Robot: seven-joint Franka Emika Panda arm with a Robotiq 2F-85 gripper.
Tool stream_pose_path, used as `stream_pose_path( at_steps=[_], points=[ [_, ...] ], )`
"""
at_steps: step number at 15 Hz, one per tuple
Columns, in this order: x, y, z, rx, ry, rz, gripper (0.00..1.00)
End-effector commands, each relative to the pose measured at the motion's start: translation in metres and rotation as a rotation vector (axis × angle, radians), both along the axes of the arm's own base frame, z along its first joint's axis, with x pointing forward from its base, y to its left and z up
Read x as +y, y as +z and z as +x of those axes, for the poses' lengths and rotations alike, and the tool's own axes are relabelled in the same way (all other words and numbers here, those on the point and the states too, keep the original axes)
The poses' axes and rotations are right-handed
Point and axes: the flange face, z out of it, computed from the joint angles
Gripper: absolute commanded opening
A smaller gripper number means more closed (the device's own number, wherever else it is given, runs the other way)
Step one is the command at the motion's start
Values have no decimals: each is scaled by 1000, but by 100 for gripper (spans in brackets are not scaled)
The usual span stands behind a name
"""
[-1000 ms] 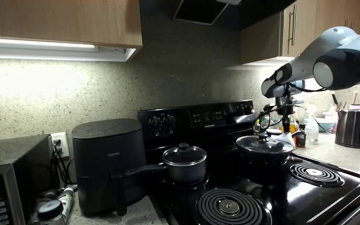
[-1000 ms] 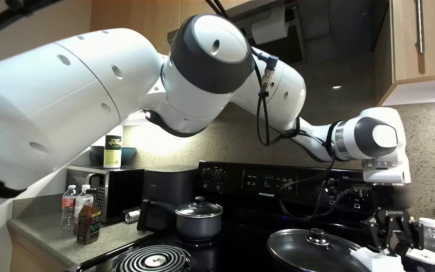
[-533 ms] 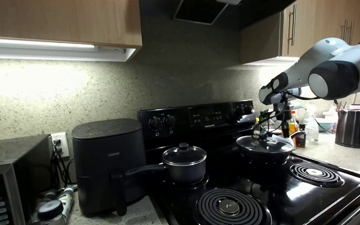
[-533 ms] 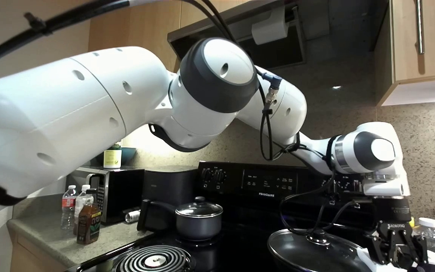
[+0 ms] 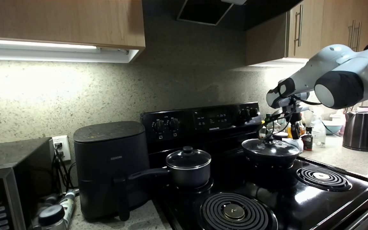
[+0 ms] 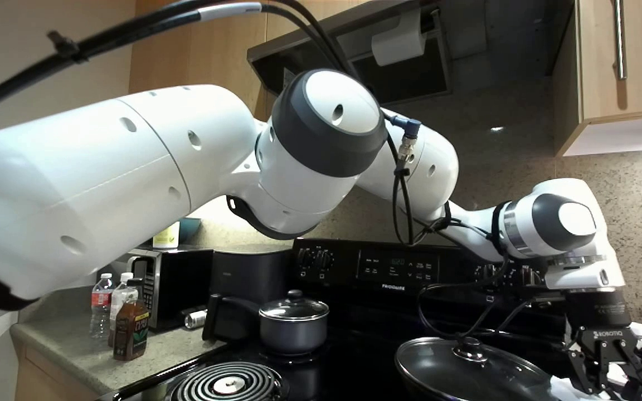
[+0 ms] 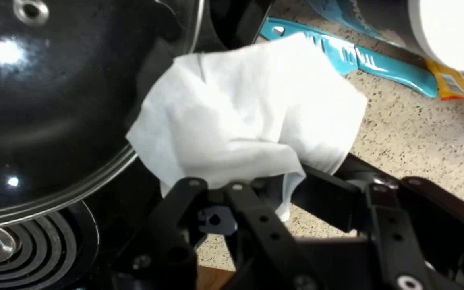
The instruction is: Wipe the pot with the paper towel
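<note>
Your gripper [image 7: 290, 189] has its fingers drawn together on a fold of the paper towel [image 7: 240, 117]; the rest of the sheet fans out past the fingertips, creased and loose at its corners. You have the towel just to the right of the pot [image 5: 270, 155]. In the wrist view its left corner overlaps the rim of the lid [image 7: 54, 100], but you cannot tell from these views whether sheet and pot touch. The pot sits at the far right of the stove [image 5: 292, 209], with the lid on and its small knob [image 6: 470, 350] upright.

In an exterior view your arm [image 6: 321, 189] reaches across from the left, and the gripper points downward at its end, beside the right edge of the pot.

To the pot's left, at the far left of the stove, you see a saucepan [image 5: 188, 177] with a lid of its own, its long handle pointing left toward the air fryer [image 5: 112, 172]. Nearer to you are a near left burner [image 5: 234, 210] and a near right burner [image 5: 323, 175], both coiled. Right of the stove, on the counter [image 5: 331, 153], stands a kettle [image 5: 359, 131]. In the wrist view a long teal object [image 7: 397, 74] lies there too, partly behind the towel. Farther left, three bottles [image 6: 131, 326] stand in front of the microwave [image 6: 179, 284].
</note>
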Motion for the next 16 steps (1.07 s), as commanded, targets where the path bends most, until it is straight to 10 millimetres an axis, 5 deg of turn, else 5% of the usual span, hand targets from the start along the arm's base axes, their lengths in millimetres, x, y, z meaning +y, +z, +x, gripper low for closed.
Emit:
stream_pose_path(
  at_steps=[1, 13, 16],
  points=[
    [-19, 0, -4, 4, -94, -116, 2],
    [-60, 18, -29, 18, -368, -336, 2],
    [-52, 45, -28, -41, -321, -273, 2]
  ],
)
